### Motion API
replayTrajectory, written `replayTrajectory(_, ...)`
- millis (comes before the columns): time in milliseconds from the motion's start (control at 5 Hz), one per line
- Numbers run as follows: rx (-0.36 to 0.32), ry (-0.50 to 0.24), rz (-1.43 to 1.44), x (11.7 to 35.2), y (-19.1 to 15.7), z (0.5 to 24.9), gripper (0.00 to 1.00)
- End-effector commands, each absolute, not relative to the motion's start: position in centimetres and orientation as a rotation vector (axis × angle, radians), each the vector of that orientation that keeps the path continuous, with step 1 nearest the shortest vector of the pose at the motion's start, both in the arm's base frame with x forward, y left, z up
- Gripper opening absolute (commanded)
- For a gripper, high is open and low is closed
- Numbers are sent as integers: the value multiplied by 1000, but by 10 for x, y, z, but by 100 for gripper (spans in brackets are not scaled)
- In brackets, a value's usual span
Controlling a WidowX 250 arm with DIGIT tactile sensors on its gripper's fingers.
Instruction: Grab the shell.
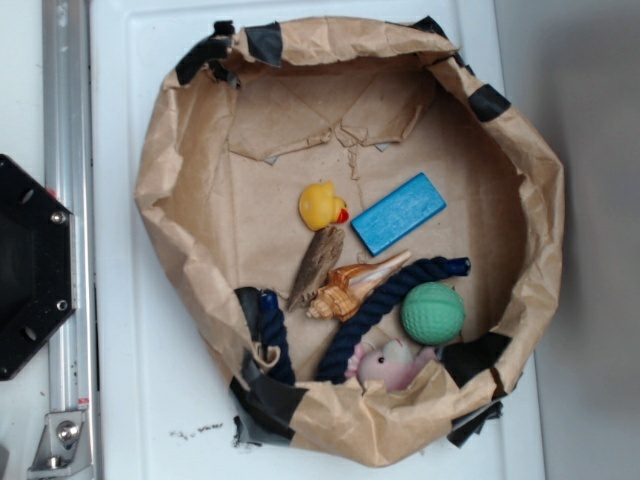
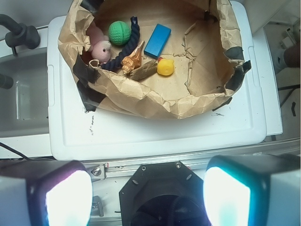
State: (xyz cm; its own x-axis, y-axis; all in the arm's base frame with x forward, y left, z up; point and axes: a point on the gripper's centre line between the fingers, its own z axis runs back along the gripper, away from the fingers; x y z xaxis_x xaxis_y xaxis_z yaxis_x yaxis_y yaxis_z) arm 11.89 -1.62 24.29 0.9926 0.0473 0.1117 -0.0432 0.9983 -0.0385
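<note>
A crumpled brown paper nest (image 1: 180, 170), patched with black tape along its rim, sits on a white surface (image 1: 130, 380). In the overhead view the shell (image 1: 352, 285) lies a little below the middle of the frame, its knobby whorled end toward the lower left and its pale point aimed at the upper right. Its left side touches a flat grey-brown piece of driftwood (image 1: 318, 263), and it lies alongside a dark blue rope (image 1: 380, 305) that curves from the lower middle up to the right. A yellow rubber duck (image 1: 322, 205) sits just above the driftwood. A blue block (image 1: 398, 213) lies tilted to the right of the duck. A green ball (image 1: 433, 313) rests at the lower right of the shell, beside the rope, and a pink plush toy (image 1: 390, 365) is tucked against the paper wall below the ball.

In the wrist view the nest fills the upper half of the frame, with the shell (image 2: 133, 58) in its upper left part, between the rope and the driftwood. The gripper (image 2: 148, 200) shows at the bottom edge, well apart from the nest and over the near edge of the surface. Its two fingers (image 2: 66, 200) stand at the lower left and lower right corners; the jaws are wide apart with nothing between them.
</note>
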Motion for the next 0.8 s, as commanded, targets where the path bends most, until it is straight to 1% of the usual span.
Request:
replayTrajectory(0, -36, -113, 45, 119, -16, 243, 100)
replayTrajectory(200, 74, -101, -19, 169, 7, 208, 100)
replayTrajectory(400, 118, -153, -188, 201, 2, 187, 100)
replayTrajectory(600, 52, -180, -266, 245, 2, 161, 100)
